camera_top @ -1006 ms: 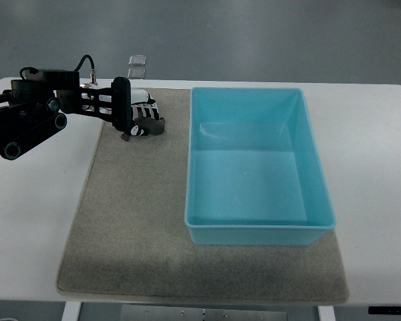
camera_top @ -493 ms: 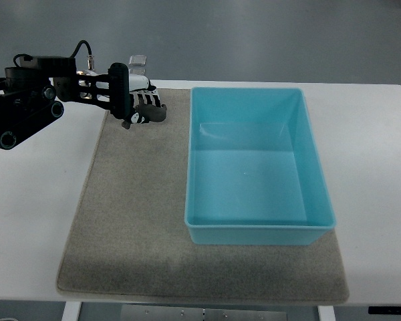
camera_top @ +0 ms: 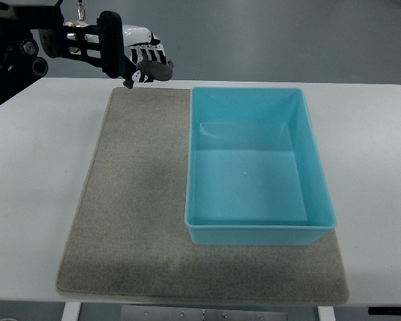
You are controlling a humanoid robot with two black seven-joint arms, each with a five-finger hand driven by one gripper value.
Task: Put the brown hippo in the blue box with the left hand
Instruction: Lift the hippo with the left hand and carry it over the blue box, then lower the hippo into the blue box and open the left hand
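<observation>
left hand (camera_top: 130, 53) | grasping brown hippo (camera_top: 152, 69) | raised above mat's (camera_top: 134, 200) far edge | left of blue box (camera_top: 254, 231)

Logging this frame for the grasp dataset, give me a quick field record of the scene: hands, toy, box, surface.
left hand: black and white fingered hand, raised at the far left, fingers closed on the toy
right hand: not in view
toy: small brown hippo figure, held clear of the mat, left of the box's far corner
box: light blue rectangular plastic box, empty, sitting on the mat's right part
surface: grey felt mat on white table
</observation>
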